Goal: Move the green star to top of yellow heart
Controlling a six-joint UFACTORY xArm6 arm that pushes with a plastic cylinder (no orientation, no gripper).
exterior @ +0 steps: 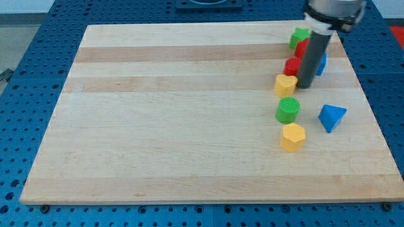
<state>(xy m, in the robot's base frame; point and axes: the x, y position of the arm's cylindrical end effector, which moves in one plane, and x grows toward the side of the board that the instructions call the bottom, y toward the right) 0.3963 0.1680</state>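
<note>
- The green star (299, 37) is located near the top right corner of the wooden board (177, 113), at most slightly hidden behind the rod; nearly all of it is shown.
- The yellow heart (285, 84) is found lower down, just left of the rod's lower end, with a red block (292, 65) between it and the star – the shape of that red block cannot be made out.
- The tip (305, 86) is set on the board just right of the yellow heart; whether the two are touching cannot be told. Nothing is held – the rod has no jaws and can only push.
- A blue block (322, 64) is partly seen behind the rod on the view's right.
- Further down, a green cylinder (288, 110), a yellow hexagon (292, 137) and a blue triangle (332, 117) are placed apart from the cluster.
- Handling: the star is judged to be light, rigid plastic which slides readily on the smooth, varnished wood. It is likely to rotate if pushed off centre, so contact is best made in a notch between two points.
- Materials: the blocks are matte, solid-coloured pieces with bevelled edges; the board is pale, banded timber laid on a blue perforated table (38, 38).
</note>
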